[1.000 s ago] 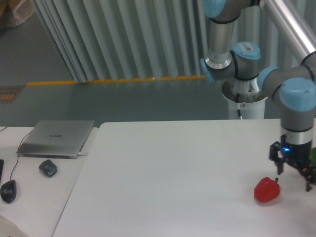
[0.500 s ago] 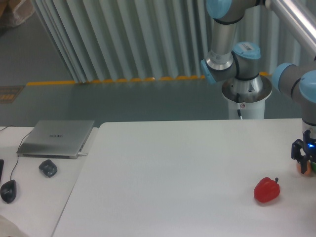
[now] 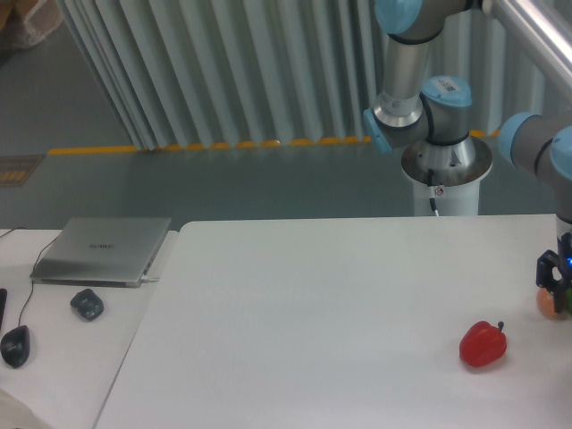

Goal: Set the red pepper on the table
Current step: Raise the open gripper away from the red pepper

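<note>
Across the whole foreground, table: we see a wide white matte top running to the right edge of the view.
Arm: grey tubes with light blue joints rise behind the table from a round base; a second stretch drops down along the right edge.
Side desk: we find it adjoining the table on the left, carrying a closed silver laptop and two dark mice.
Red pepper: it rests on the table near the right front, glossy, its short dark stem pointing up and right, apart from everything else.
Gripper: low at the far right edge with a blue light on it, cut off by the frame; we cannot tell how its jaws stand. It is well clear of the pepper.
Orange-brown thing: small and rounded, just beside the gripper.
</note>
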